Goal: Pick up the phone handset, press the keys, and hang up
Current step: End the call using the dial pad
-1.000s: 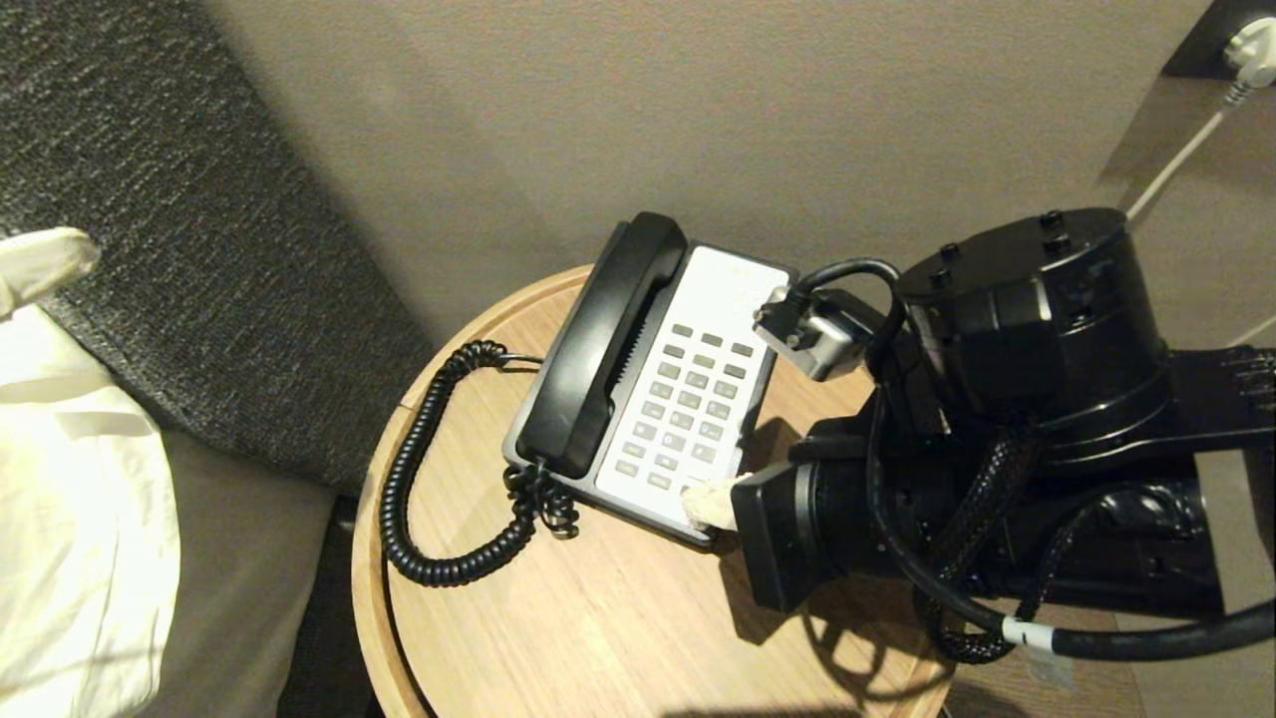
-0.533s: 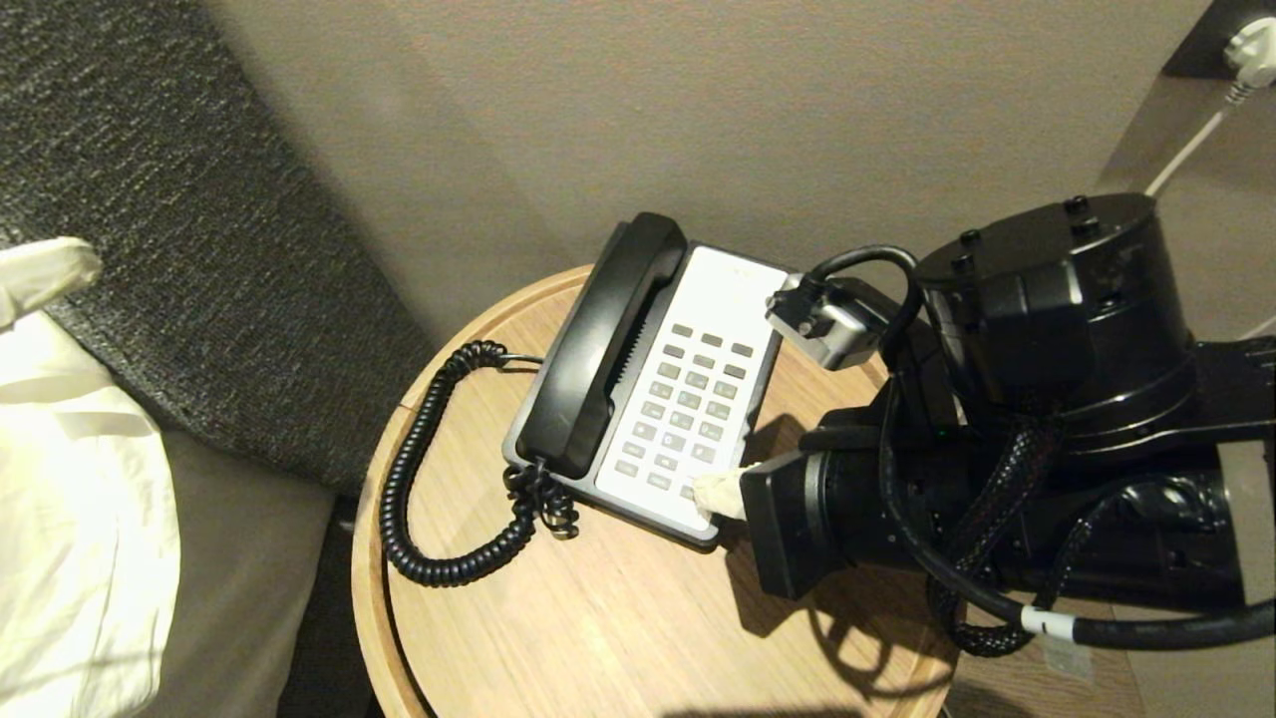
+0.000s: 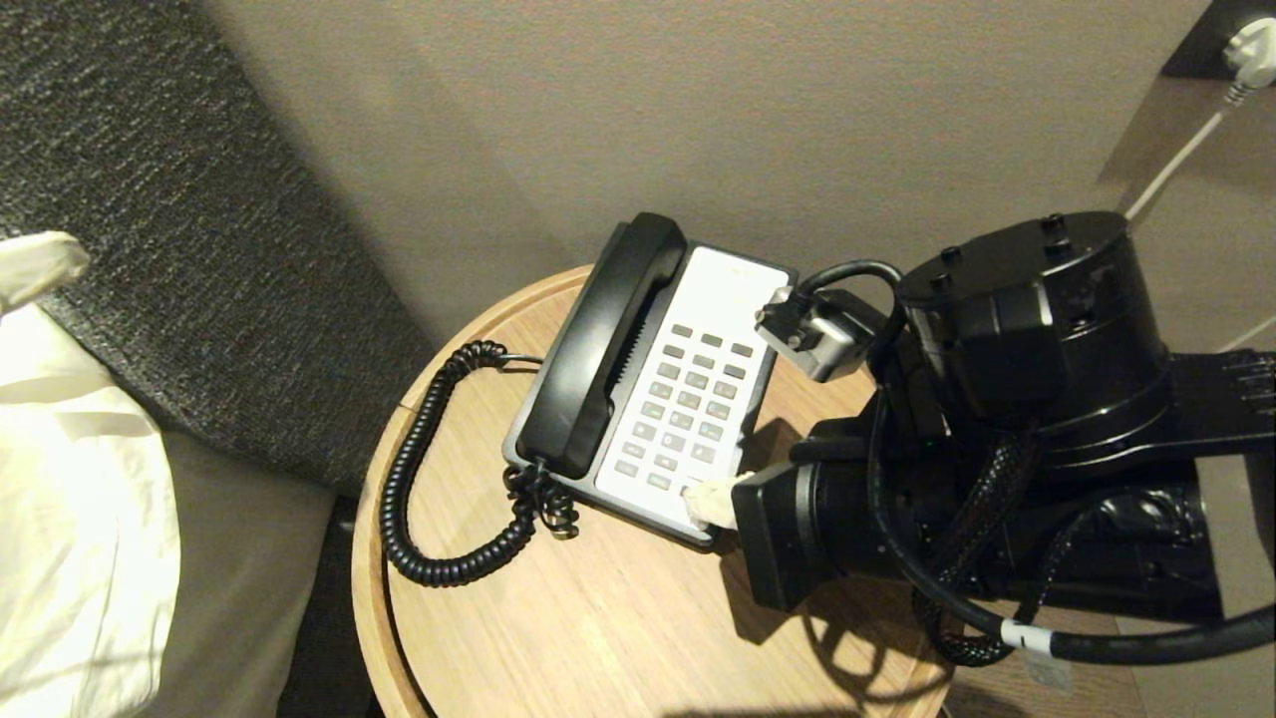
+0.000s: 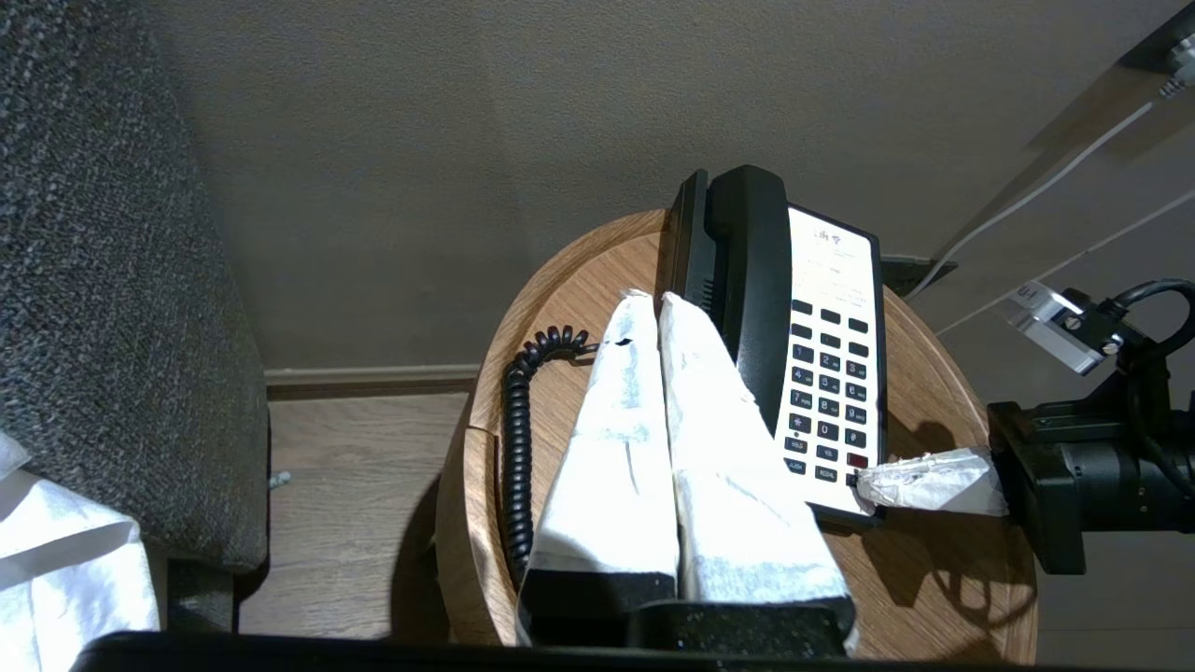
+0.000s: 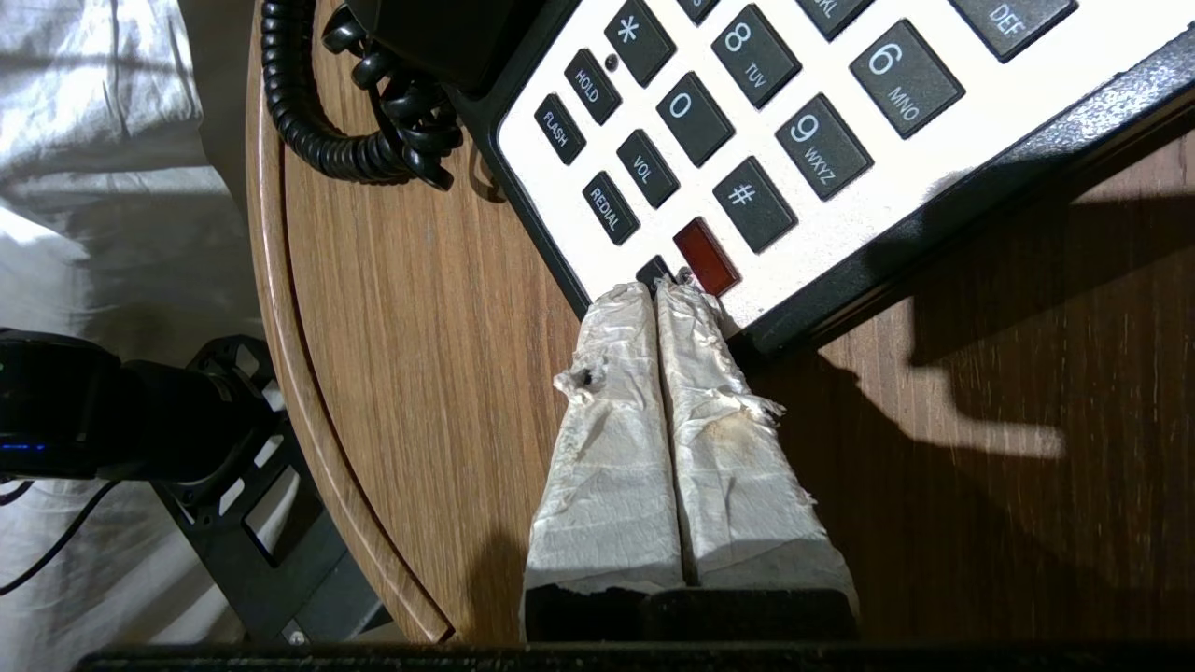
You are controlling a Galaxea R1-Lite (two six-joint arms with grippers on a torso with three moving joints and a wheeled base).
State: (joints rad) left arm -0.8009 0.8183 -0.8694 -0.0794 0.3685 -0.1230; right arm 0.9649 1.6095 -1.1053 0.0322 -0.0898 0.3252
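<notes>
The black phone handset [image 3: 598, 349] lies in its cradle on the left side of the phone base, also seen in the left wrist view [image 4: 752, 271]. Its coiled cord [image 3: 419, 479] loops over the round wooden table [image 3: 598, 618]. My right gripper [image 3: 698, 499] is shut, its white-wrapped fingers together. Its tips sit on a small dark key beside the red key [image 5: 707, 257], in the bottom row of the keypad [image 5: 747, 103]. My left gripper [image 4: 651, 299] is shut on nothing and hangs off to the left of the table, clear of the phone; its tip shows at the head view's left edge [image 3: 40, 264].
White bedding [image 3: 80, 499] and a dark grey upholstered panel [image 3: 150, 199] stand left of the table. A beige wall runs behind the phone. A white plug with its cable [image 3: 1246, 45] is at the upper right. The right arm's black body [image 3: 997, 449] overhangs the table's right side.
The right arm shifted slightly right half a second ago and has come back. Its tips stand at the same bottom-row key as a second ago. Handset and left gripper have not moved.
</notes>
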